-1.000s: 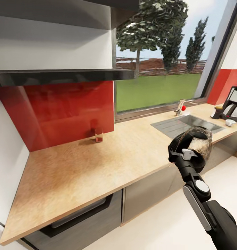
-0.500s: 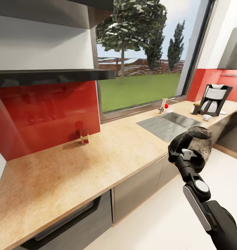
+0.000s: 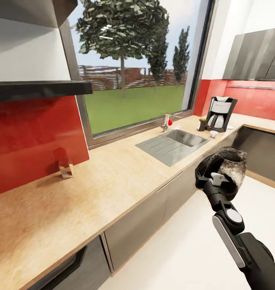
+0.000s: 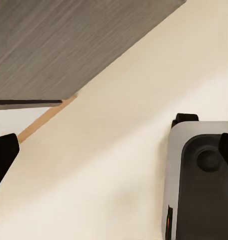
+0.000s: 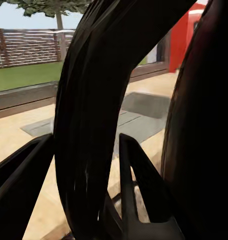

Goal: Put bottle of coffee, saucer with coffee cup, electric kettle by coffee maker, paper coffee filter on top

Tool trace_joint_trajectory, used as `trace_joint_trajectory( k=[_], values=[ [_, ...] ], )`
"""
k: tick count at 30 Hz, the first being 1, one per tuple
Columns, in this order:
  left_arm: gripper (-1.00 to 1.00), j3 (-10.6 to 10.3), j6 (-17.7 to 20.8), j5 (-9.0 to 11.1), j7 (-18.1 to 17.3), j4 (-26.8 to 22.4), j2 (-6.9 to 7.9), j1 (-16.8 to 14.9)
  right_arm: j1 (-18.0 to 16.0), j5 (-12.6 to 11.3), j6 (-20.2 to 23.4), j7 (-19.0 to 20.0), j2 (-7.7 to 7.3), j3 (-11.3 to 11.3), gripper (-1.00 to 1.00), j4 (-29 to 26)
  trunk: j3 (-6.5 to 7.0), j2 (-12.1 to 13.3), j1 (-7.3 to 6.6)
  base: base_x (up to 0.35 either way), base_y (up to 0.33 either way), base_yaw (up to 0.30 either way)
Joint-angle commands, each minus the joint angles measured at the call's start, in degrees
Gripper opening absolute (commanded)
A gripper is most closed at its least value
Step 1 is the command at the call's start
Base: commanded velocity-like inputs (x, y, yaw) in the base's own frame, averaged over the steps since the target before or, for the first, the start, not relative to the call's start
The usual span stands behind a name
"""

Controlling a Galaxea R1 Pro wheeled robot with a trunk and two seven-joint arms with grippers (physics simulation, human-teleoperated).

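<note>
My right gripper (image 3: 215, 175) is shut on the black loop handle (image 5: 93, 125) of the electric kettle (image 3: 229, 166), a rounded glass kettle held over the floor in front of the cabinets. Far along the kitchen countertop (image 3: 113, 177) stands the coffee maker (image 3: 220, 114). The bottle of coffee (image 3: 202, 123) is beside it, and a small white coffee cup (image 3: 213, 133) sits in front. At this size I cannot tell whether the saucer lies under the cup. The paper coffee filter is on top of the coffee maker. The kitchen shelf (image 3: 40, 89) is at upper left. My left gripper (image 4: 114, 150) hangs open above the floor.
A steel sink (image 3: 171, 143) with a faucet (image 3: 167, 120) is set in the worktop between me and the coffee maker. A small glass (image 3: 66, 169) stands by the red backsplash. Dark cabinets (image 3: 153, 209) run under the worktop. My own base (image 4: 199, 185) is below the left gripper.
The head view has swung right along the counter, so the coffee maker and sink sit nearer the picture's middle. The right arm with the kettle keeps its place in the view.
</note>
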Motion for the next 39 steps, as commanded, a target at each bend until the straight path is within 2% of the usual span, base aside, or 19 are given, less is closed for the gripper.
trace_joint_trajectory(
  k=[1, 26, 39],
  values=[
    [1.00, -0.51, -0.18, 0.39, 0.21, -0.02, 0.01, -0.02, -0.09, -0.17, 0.22, -0.49, -0.07, 0.19, -1.00, -0.09, -0.12, -0.12, 0.06, 0.239, -0.188, -0.264],
    [1.00, -0.52, -0.32, 0.39, 0.21, -0.05, -0.04, -0.01, -0.09, -0.17, 0.22, -0.50, -0.07, 0.19, -1.00, -0.09, -0.12, -0.12, 0.06, 0.193, -0.215, -0.264],
    [1.00, -0.44, -0.22, 0.39, 0.21, -0.05, -0.01, -0.02, -0.09, -0.17, 0.22, -0.49, -0.07, 0.07, -1.00, -0.07, -0.12, -0.12, 0.06, 0.017, -0.270, -0.264]
  ],
)
